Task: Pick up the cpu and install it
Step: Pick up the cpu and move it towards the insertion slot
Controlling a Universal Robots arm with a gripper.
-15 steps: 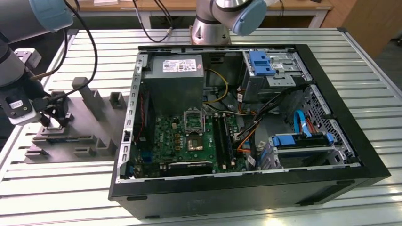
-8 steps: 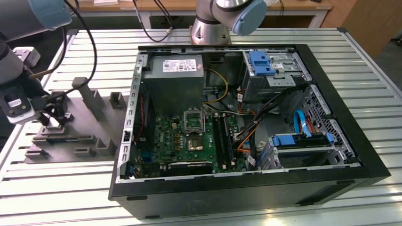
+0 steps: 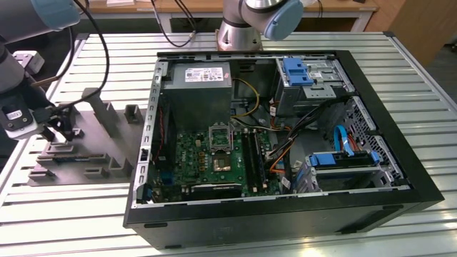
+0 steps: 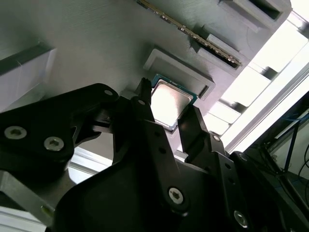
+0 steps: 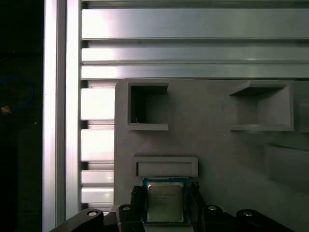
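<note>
cpu [image 5: 165,202] — clamped between the jaws

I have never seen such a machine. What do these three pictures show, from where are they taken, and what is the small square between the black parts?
This is one robot arm with a gripper, a clamp with two fingers, at its end. The exterior view comes from a camera off the arm. It shows a slatted metal table with an open computer case on it and, to the exterior view's left, a grey tray. The two wrist views come from cameras on the arm that look along the gripper. In the first wrist view its black fingers are shut on the cpu, a small square chip, over the tray.
</note>
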